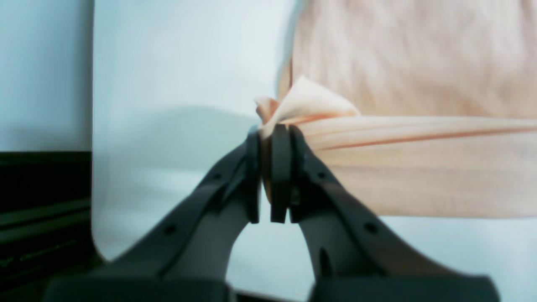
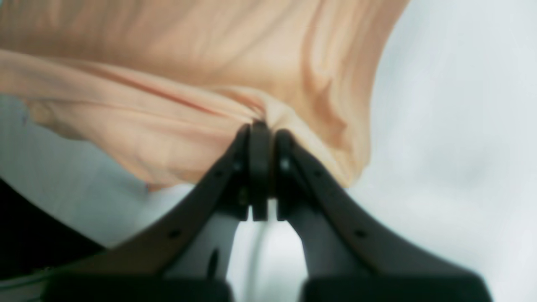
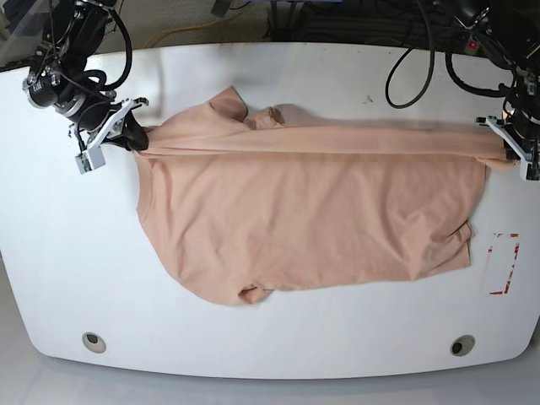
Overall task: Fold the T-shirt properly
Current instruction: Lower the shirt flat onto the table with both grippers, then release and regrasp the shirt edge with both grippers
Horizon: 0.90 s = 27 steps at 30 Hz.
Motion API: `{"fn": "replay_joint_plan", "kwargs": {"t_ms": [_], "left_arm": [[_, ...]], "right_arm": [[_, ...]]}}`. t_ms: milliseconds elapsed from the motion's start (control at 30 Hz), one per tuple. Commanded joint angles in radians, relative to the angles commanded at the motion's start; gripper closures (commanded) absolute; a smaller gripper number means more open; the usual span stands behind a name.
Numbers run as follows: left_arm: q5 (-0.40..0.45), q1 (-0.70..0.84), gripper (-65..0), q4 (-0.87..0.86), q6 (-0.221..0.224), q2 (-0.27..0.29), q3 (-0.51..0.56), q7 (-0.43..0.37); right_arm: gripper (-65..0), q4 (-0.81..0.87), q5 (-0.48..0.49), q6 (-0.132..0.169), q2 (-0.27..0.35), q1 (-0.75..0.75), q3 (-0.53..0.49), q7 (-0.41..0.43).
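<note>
1. The soft peach short-sleeved T-shirt (image 3: 312, 219) lies spread sideways across the white tabletop (image 3: 270, 337), one long edge lifted into a taut band.
2. The left claw (image 1: 270, 138) is pinched closed on a bunched end of that band.
3. The right claw (image 2: 260, 128) is likewise clamped on the other end.
4. Judged progress: first lengthwise fold underway; sleeves and the remaining folds are left.

White bench (image 3: 278, 337) with rounded corners, and the peach T-shirt (image 3: 312, 228) is spread across most of it. There's a red-outlined rectangle mark (image 3: 503, 263) near one edge and two round holes (image 3: 94, 342) along the front.
</note>
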Motion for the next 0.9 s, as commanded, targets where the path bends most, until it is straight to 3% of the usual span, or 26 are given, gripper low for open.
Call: {"fn": "replay_joint_plan", "kwargs": {"t_ms": [300, 367, 433, 500, 600, 700, 767, 900], "left_arm": [[0.092, -0.184, 0.0, -0.206, 0.000, 0.002, 0.083, -0.035], [0.110, -0.204, 0.0, -0.255, 0.000, 0.002, 0.098, -0.069], [0.127, -0.215, -1.8, -0.315, 0.000, 0.000, 0.124, -0.101], [0.130, -0.215, -9.2, -0.364, 0.000, -0.009, 0.143, -0.121], [0.130, -0.216, -27.4, -0.453, 0.000, -0.035, 0.180, -0.144], [0.124, -0.232, -43.6, -0.503, 0.000, -0.052, 0.196, -0.144], [0.123, -0.236, -47.9, -0.500, 0.000, -0.057, 0.196, -0.144], [0.123, -0.235, -47.8, -0.486, 0.000, -0.058, 0.195, -0.144]], "right_arm": [[-0.6, -0.203, -0.002, 0.000, 0.008, 0.158, 0.000, 0.000], [-5.1, -0.239, -0.002, -0.003, 0.009, 0.181, -0.002, 0.005], [-14.6, -0.279, -0.003, -0.003, 0.012, 0.207, -0.002, 0.009], [-24.7, -0.307, -0.029, -0.005, 0.015, 0.230, 0.000, 0.014], [-39.0, -0.310, -0.086, -0.003, 0.015, 0.245, 0.002, 0.021], [-47.2, -0.238, -0.089, 0.003, 0.015, 0.230, 0.005, -0.012], [-48.2, -0.138, -0.089, 0.003, 0.005, 0.180, 0.006, -0.046], [-48.4, 0.006, -0.089, 0.003, -0.071, 0.100, 0.006, -0.104]]}}
